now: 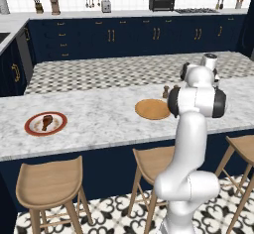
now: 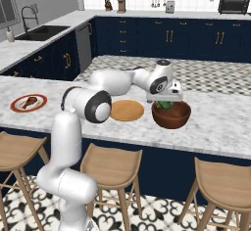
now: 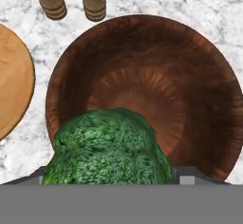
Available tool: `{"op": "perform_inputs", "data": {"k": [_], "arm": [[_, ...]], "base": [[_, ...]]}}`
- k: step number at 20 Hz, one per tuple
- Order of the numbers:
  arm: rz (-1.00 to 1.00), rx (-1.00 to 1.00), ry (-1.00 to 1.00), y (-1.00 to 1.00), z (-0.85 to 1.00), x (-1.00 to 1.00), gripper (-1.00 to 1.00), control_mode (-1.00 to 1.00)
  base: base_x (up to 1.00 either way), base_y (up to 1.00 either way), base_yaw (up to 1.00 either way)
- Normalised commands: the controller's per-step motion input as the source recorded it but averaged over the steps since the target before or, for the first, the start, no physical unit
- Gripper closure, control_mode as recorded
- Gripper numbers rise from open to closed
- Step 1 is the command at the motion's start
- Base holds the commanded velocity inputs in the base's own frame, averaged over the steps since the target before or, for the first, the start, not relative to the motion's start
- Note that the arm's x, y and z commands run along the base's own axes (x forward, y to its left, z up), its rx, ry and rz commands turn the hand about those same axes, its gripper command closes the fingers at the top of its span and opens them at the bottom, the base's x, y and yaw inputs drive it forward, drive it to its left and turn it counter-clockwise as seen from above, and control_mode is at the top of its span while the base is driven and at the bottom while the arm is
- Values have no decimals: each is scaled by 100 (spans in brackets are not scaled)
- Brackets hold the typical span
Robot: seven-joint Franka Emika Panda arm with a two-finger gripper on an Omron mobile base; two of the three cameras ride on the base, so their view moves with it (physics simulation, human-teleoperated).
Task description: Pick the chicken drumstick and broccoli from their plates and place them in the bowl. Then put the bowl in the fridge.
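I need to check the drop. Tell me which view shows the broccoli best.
The hand view: the broccoli looms large over the bowl, its bumpy green surface clear. In the right base view it is a small green patch under the gripper, at the bowl's mouth. In the left base view the arm hides it.

You're looking at a glossy white arm (image 2: 68, 142) of rounded tubular links, dark grey caps at each joint, a bulbous white base segment, and a pale grey hand block.
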Motion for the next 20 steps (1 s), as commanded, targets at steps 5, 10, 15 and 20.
{"op": "perform_inputs", "data": {"k": [5, 10, 15, 20], "arm": [[0, 0, 0, 0, -48, 20, 100, -100], [0, 0, 1, 0, -59, 0, -100, -100], [0, 0, -1, 0, -18, 0, -100, -100], [0, -5, -11, 16, 25, -18, -100, -100]], "base": [[0, 0, 0], [0, 0, 0], [0, 0, 0], [0, 0, 0]]}}
